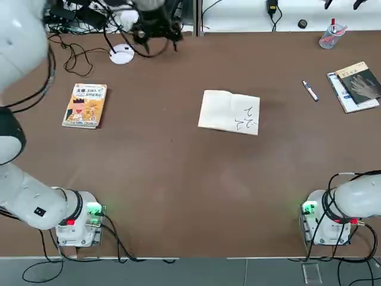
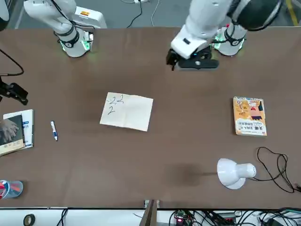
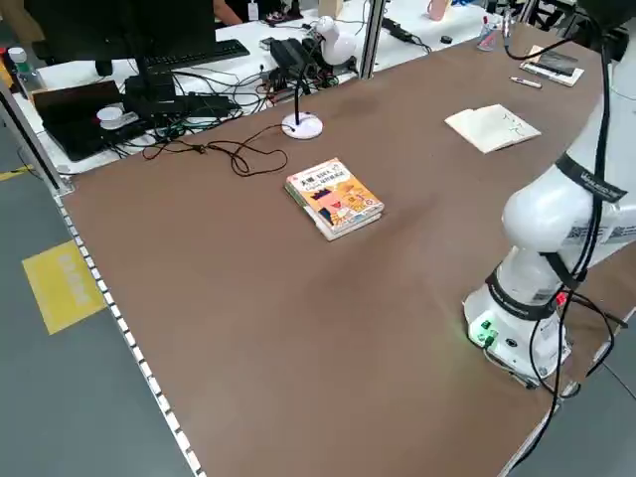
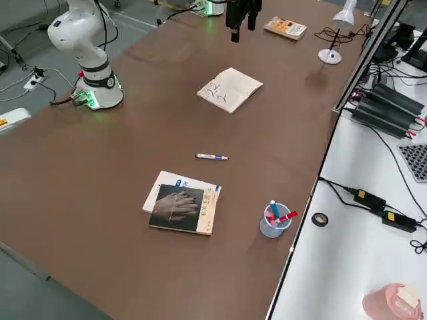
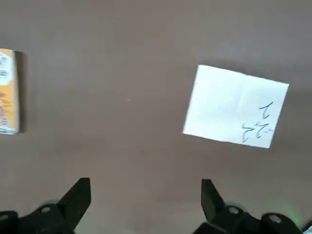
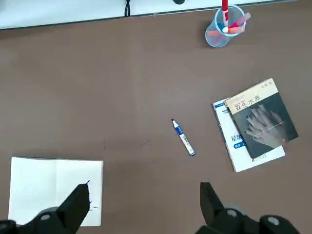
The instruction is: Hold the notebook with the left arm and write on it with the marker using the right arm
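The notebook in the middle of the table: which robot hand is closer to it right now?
Left. The left end effector hangs open above the table, on the robot's side of the notebook. The right end effector is open too, off to the marker's side of the notebook; how high is unclear.

In my overhead picture the notebook (image 1: 229, 112) lies just right of centre on the table (image 1: 178, 190). The marker (image 1: 310, 91) sits to its right, and the two stacked books (image 1: 356, 87) lie at the right edge, beyond the marker. The pen cup (image 1: 331, 36) stands in the upper right corner. The cartoon book (image 1: 85, 105) lies at the left, with the lamp base (image 1: 122, 54) above it. The left gripper (image 1: 156, 25) hangs at top centre, above and left of the notebook.
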